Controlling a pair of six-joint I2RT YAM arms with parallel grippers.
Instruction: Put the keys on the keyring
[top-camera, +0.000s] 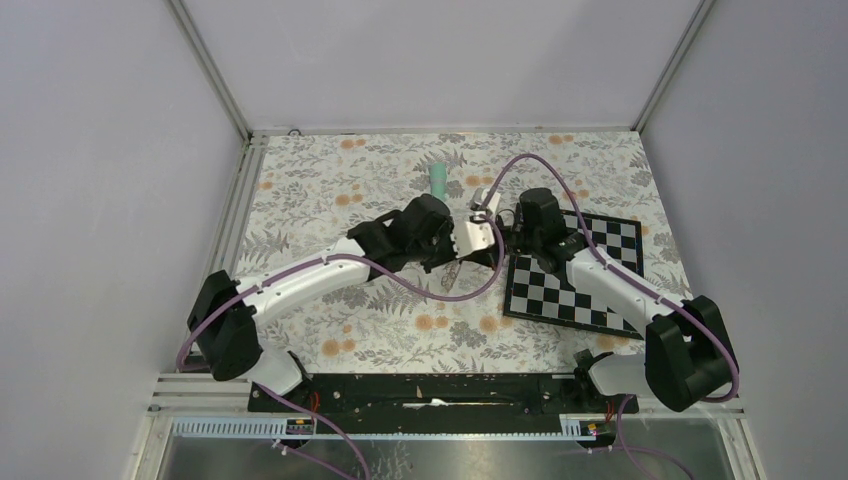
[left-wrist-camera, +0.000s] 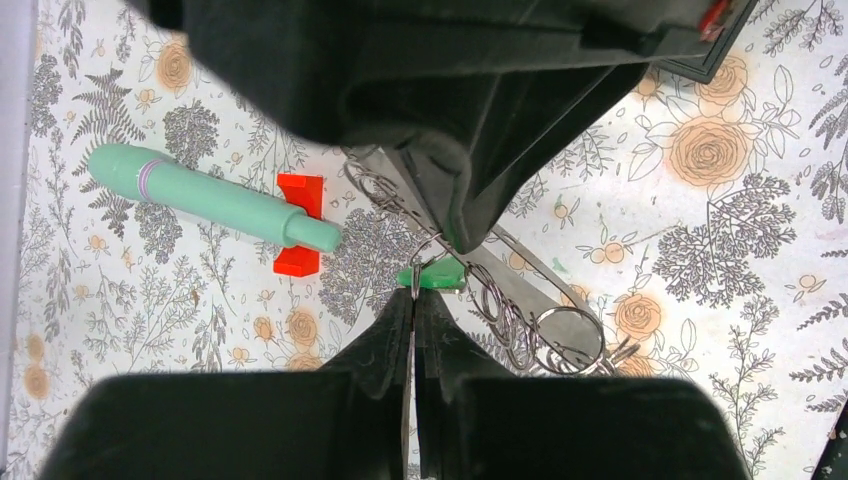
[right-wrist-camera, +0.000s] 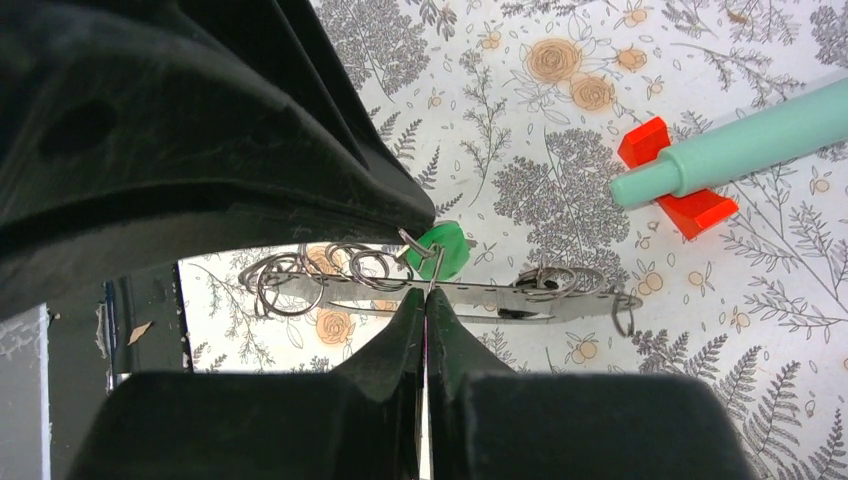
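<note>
A: Looking from above: left gripper (top-camera: 452, 246) and right gripper (top-camera: 497, 236) meet; keyring (top-camera: 455, 274) dangles between.
B: Left wrist: jaws clamped on wire loop (left-wrist-camera: 415, 283) by green key (left-wrist-camera: 437, 275).
A: Right wrist: same clamp. Probably light, springy, slippery; grip the loop.

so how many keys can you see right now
1: the key with a bright green plastic head, right by the flat grey strap hung with wire rings. Another may be hidden among those rings.

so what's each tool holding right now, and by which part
Left tool and right tool are both shut, tips pinching the wire ring on the green key.
</note>
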